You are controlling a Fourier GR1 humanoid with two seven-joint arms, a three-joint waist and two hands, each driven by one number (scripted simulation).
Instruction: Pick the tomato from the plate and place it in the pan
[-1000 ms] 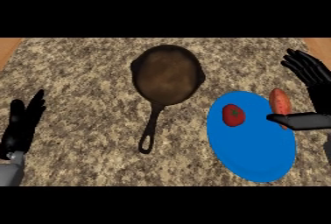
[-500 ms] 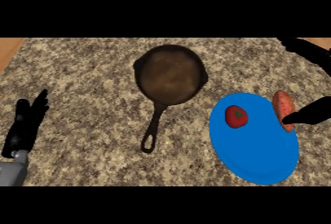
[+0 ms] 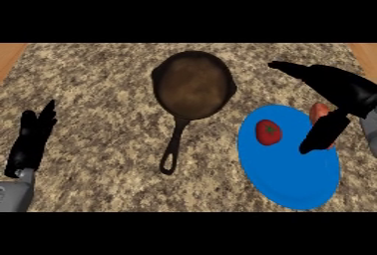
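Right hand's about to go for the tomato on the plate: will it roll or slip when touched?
The tomato looks round and smooth, so a sideways nudge would probably roll it across the flat blue plate. Its glossy skin may slip between fingers. The right hand is over the sweet potato, but for the tomato closing from both sides seems safer.

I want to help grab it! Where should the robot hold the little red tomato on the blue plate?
Probably round its middle, coming down from above: the small round red tomato lies low on the flat blue plate, with room on both sides. The open black right hand is over the sweet potato.
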